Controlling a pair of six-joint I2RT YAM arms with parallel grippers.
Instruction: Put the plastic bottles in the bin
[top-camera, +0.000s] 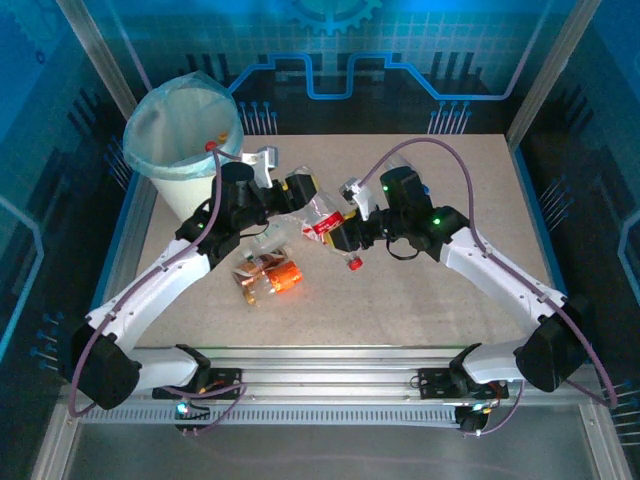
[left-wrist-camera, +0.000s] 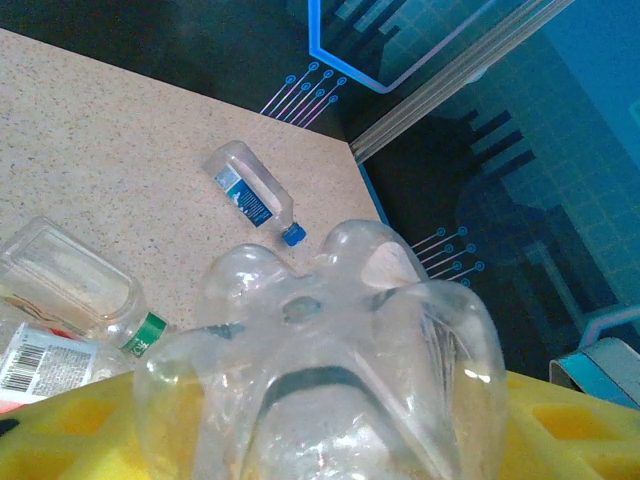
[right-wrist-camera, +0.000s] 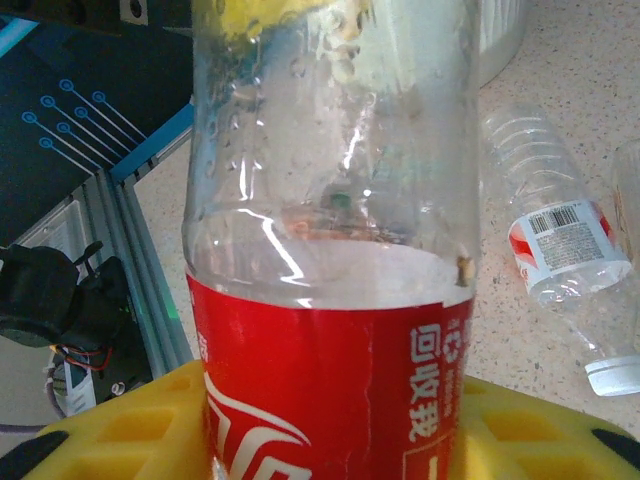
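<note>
One clear plastic bottle with a red label (top-camera: 322, 218) hangs tilted above the table's middle, its red cap (top-camera: 354, 264) pointing toward me. Only my right gripper is shut on it. My left gripper (top-camera: 300, 190) is closing on the base end, and in the left wrist view the ridged base (left-wrist-camera: 330, 340) sits between its yellow pads (left-wrist-camera: 70, 425). My right gripper (top-camera: 342, 236) clamps the labelled part (right-wrist-camera: 330, 400). The bin (top-camera: 185, 130), a white bucket with a light-blue liner, stands at the back left, just left of the left gripper.
More bottles lie on the table: two with orange labels (top-camera: 270, 276) and a clear one (top-camera: 265, 242) under the left arm, a blue-labelled one (left-wrist-camera: 255, 195) toward the back behind the right gripper, a green-capped one (left-wrist-camera: 75, 280), and a white-capped one (right-wrist-camera: 560, 250).
</note>
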